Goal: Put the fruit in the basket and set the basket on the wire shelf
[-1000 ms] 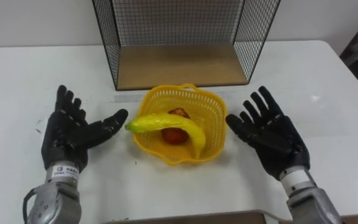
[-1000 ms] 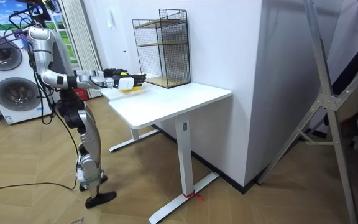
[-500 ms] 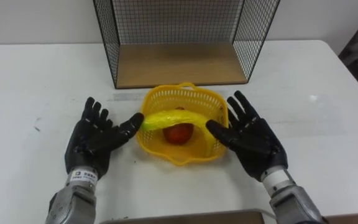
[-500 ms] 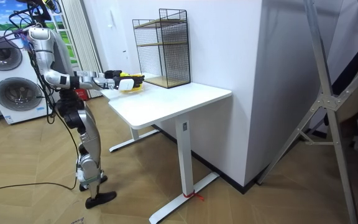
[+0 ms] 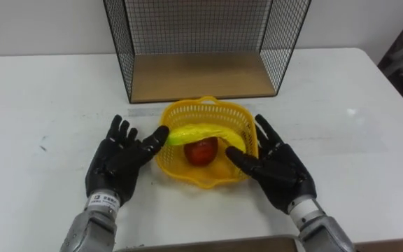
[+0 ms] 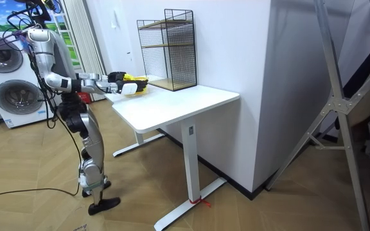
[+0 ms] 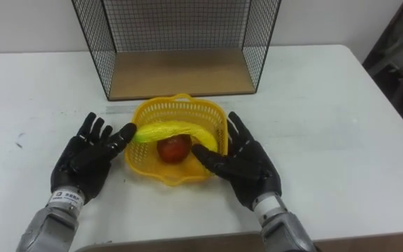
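Observation:
A yellow plastic basket (image 5: 187, 171) (image 7: 152, 170) stands on the white table (image 5: 40, 105), just in front of the wire shelf (image 5: 201, 73). A banana (image 5: 201, 134) lies inside it, across a red apple (image 5: 201, 150). My left hand (image 5: 117, 164) (image 7: 82, 162) is open against the basket's left side, thumb at the banana's tip. On the right side my right hand (image 5: 275, 171) (image 7: 243, 168) is open too, its thumb reaching over the basket's rim toward the apple. In the room view I stand at the table's end, both arms stretched to the basket (image 6: 133, 86).
The wire shelf has a wooden bottom board (image 5: 201, 73), black mesh walls and an open front facing me. White wall rises behind it. Bare table spreads to both sides. In the room view washing machines (image 6: 5, 83) stand behind me.
Both hands have closed in from the sides until they flank and touch the basket. The basket has shifted slightly and the banana has slid a little further in.

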Robot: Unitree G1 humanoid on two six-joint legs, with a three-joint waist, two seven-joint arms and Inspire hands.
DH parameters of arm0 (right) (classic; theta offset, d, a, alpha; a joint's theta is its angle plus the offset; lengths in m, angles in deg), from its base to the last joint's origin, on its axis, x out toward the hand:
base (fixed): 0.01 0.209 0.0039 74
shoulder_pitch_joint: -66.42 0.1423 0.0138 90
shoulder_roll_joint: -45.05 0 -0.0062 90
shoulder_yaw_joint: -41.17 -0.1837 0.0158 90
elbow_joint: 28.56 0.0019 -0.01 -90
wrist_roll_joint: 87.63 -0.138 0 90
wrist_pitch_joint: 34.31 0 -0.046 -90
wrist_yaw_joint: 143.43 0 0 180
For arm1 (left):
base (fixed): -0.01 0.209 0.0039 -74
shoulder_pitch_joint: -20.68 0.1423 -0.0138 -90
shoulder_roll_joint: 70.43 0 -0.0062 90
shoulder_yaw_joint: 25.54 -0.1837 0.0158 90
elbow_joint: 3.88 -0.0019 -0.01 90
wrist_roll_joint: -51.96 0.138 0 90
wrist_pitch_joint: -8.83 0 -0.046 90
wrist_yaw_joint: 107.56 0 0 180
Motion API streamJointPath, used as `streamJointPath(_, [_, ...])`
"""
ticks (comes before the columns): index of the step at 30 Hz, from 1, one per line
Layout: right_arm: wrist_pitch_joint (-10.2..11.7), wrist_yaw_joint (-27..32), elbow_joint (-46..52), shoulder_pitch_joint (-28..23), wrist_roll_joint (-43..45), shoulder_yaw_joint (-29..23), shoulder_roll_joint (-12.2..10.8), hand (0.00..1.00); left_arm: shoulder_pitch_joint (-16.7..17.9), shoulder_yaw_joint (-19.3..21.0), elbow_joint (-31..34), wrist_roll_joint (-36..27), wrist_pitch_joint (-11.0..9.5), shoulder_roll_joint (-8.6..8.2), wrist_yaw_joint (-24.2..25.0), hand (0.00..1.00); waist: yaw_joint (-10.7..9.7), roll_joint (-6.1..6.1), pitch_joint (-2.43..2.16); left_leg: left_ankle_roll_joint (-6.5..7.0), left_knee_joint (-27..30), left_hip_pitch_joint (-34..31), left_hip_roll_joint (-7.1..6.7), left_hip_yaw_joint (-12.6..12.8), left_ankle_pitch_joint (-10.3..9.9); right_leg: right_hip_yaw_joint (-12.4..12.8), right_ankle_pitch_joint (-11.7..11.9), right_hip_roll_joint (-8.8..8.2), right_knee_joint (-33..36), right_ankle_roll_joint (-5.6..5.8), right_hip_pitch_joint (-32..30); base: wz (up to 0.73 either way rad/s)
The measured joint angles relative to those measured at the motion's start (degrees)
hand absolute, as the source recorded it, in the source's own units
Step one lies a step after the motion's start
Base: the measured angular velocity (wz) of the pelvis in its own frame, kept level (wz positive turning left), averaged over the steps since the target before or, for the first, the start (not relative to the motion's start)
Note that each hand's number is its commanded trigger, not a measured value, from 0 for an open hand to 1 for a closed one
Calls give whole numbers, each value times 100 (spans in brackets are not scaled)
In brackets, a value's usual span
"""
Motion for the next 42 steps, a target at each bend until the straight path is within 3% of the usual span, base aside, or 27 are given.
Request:
streamJointPath(8, [-3, 0, 0, 2, -184, 138, 31, 0, 0, -120, -17, -302, -1, 108, 18, 0, -3, -16, 22, 0, -8, -47, -4, 0, -2, -2, -1, 3, 64, 0, -65, 0])
streamJointPath(18, [-2, -50, 0, 8, -416, 203, 56, 0, 0, -275, -15, -638, -127, 121, 54, 0, -9, 8, 33, 0, -27, -41, 0, 10, -2, -5, 0, 48, 58, -1, -80, 0])
streamJointPath(25, [-1, -83, 0, 11, -385, 239, 41, 0, 0, -331, -24, -1351, -136, 165, 115, 0, -39, 22, 38, 0, -22, -25, -3, 15, -1, 1, 0, 45, 58, -1, -76, 0])
streamJointPath(42, [-12, -110, -2, 23, -375, 256, 13, 0, 0, -356, -140, -1443, -116, 71, 329, 0, -115, 30, 48, 0, -7, -47, 1, 20, -2, 1, 0, 45, 57, -1, -87, 0])
